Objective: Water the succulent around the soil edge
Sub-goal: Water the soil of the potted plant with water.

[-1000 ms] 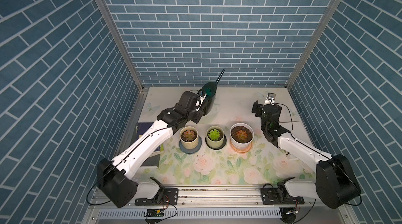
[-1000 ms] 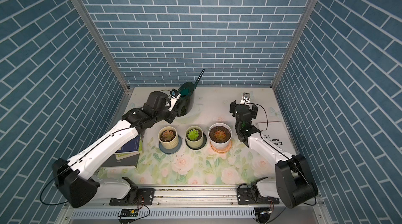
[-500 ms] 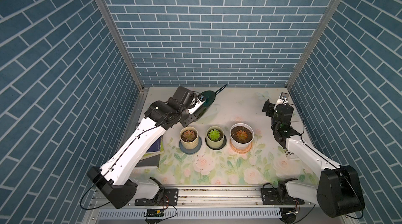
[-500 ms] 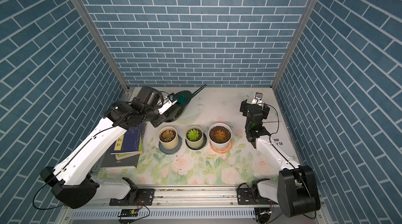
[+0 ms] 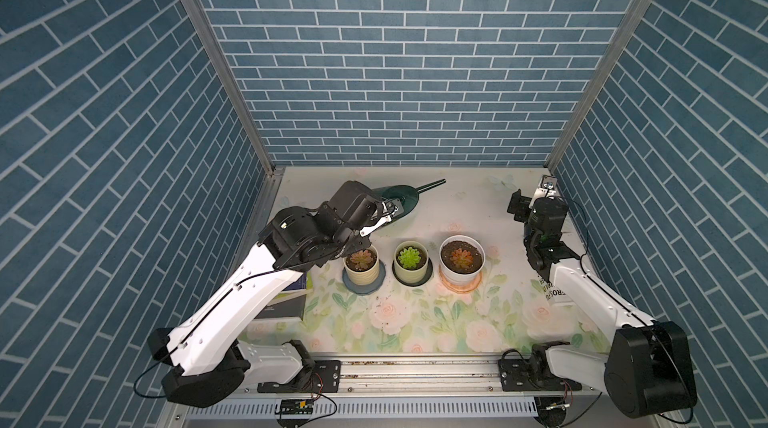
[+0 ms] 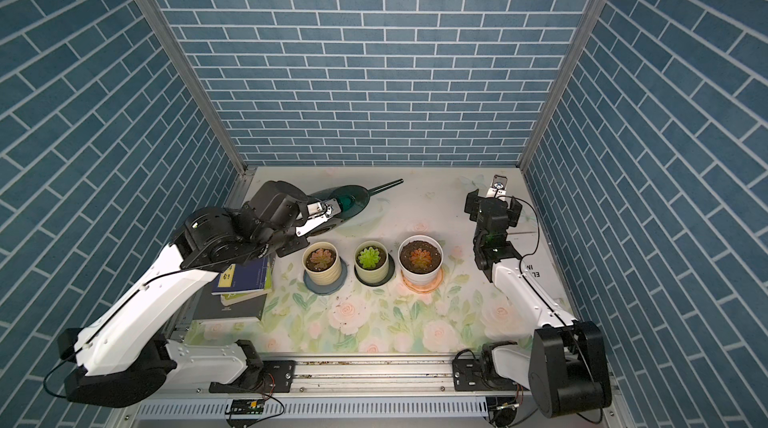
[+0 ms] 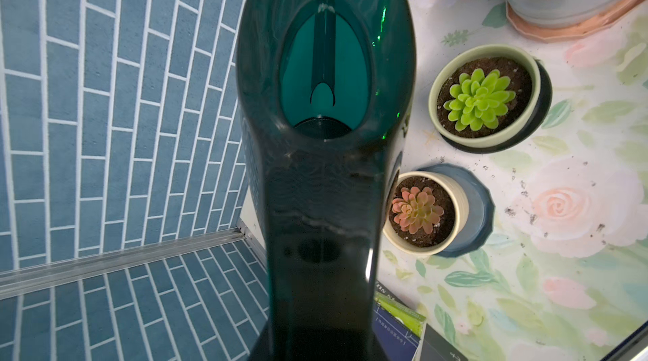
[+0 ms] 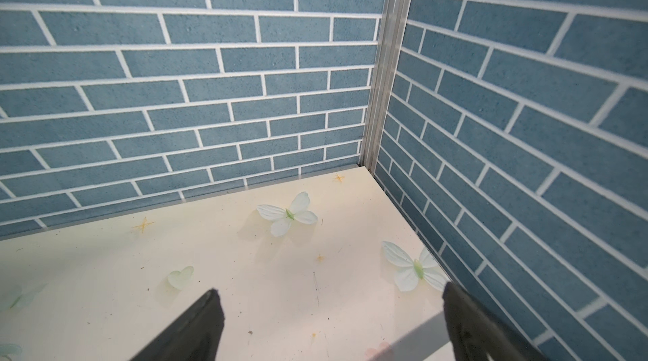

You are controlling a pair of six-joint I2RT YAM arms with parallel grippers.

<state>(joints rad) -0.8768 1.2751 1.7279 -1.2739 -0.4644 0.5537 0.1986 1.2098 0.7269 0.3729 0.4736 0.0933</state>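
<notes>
Three potted succulents stand in a row on the flowered mat: a pink succulent (image 5: 360, 257) in a cream pot, a green succulent (image 5: 409, 256) in a pale green pot, and an orange succulent (image 5: 460, 256) in a white pot. My left gripper (image 5: 388, 212) is shut on a dark green watering can (image 5: 401, 200), held in the air behind the pink succulent. The can is tipped almost flat, and its thin spout (image 5: 432, 185) points right along the back. In the left wrist view the watering can (image 7: 326, 166) hides the fingers. My right gripper (image 8: 333, 294) stands open over bare mat near the right rear corner.
A stack of books (image 6: 245, 280) lies at the left under my left arm. A printed sheet (image 5: 552, 293) lies at the right under my right arm. Soil crumbs (image 7: 519, 198) dot the mat in front of the pots. Brick walls close three sides.
My left arm has drawn back to the left and tipped the can from nearly upright to almost flat. My right arm has moved right and toward the rear corner, its gripper still open.
</notes>
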